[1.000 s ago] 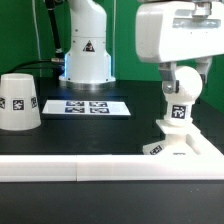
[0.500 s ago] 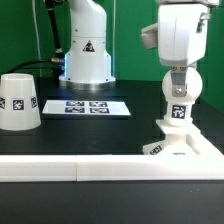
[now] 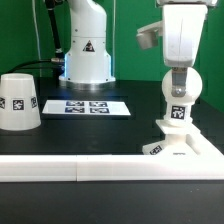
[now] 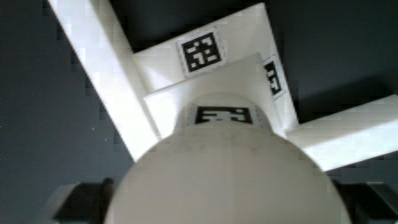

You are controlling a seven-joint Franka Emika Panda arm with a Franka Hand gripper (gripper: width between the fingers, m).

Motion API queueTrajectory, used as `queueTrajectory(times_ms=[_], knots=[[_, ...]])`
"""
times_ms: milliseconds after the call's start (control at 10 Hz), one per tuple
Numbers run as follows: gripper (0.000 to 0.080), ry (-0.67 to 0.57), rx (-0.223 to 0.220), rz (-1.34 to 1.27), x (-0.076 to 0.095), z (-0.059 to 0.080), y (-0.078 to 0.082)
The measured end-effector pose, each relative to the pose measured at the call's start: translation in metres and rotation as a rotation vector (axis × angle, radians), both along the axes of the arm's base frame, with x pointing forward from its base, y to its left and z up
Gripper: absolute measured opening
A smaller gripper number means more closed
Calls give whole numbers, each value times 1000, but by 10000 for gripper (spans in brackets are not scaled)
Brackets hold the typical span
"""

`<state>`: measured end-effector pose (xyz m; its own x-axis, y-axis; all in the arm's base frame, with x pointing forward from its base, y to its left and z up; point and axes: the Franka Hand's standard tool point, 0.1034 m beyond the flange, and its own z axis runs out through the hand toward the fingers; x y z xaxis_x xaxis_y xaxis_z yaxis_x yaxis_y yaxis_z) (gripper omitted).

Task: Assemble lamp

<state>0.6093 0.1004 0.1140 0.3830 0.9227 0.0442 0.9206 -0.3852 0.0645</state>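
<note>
The gripper (image 3: 180, 76) hangs straight down over the bulb (image 3: 179, 100) at the exterior view's right, its dark fingers reaching down past the middle of the bulb's rounded head. The bulb stands upright on the base (image 3: 190, 150), a tag on its neck facing the camera. Whether the jaws are pressing on the bulb or only flanking it cannot be told from either view.

The base sits on the black table (image 3: 130, 125) just behind the long white rail (image 3: 90, 168) that runs along the front edge, with one of its tags visible on its near corner. The shade (image 3: 18, 101) rests wide end down at the exterior view's left, well apart from the base and bulb, its tag turned toward the camera. Between them, farther back, the marker board (image 3: 88, 106) lies flat in front of the arm (image 3: 86, 45).

From the wrist, the bulb (image 4: 222, 165) fills the centre of the frame, a tag on its neck, with the base (image 4: 205, 50) and two of its tags beyond it against the dark table
</note>
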Motion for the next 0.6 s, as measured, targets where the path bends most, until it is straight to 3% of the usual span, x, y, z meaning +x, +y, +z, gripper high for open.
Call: queueTrajectory(times_ms=[200, 600], knots=[[577, 2, 7, -83, 0, 0, -4], [580, 8, 61, -552, 1, -1, -8]])
